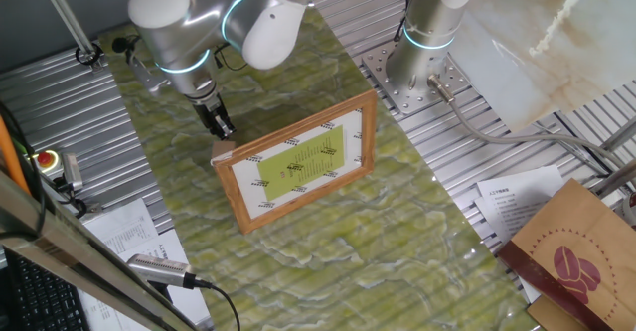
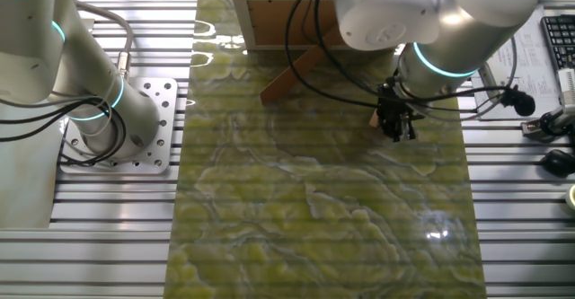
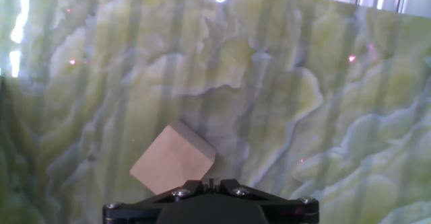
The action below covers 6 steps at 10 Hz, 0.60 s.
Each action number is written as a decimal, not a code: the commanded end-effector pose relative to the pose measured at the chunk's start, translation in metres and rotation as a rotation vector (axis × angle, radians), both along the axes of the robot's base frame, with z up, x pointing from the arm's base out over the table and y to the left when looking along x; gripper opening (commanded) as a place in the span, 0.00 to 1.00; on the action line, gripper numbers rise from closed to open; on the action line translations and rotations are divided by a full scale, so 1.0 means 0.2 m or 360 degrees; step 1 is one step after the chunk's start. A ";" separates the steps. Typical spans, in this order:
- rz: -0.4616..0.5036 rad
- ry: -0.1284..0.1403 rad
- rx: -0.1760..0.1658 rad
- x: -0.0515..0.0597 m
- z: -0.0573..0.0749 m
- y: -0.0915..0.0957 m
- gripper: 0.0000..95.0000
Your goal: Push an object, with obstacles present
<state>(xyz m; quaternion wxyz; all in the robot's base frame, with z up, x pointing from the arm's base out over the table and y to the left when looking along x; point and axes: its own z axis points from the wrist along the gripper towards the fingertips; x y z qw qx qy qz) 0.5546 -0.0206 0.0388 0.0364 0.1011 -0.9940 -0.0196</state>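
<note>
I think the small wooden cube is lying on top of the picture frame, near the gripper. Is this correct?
Not quite. The small wooden cube is near the gripper, but it is not on top of the picture frame. It sits on the green marbled table, beside the frame's corner. The fixed view that faces the front of the frame shows this, and the hand view shows the cube resting on the table surface.
</note>
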 end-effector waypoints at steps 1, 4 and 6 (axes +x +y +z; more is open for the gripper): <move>0.0013 -0.0001 0.0001 0.01 0.00 0.02 0.00; 0.0033 0.0000 -0.0001 0.05 0.00 0.06 0.00; 0.0036 0.0002 -0.0003 0.07 0.01 0.07 0.00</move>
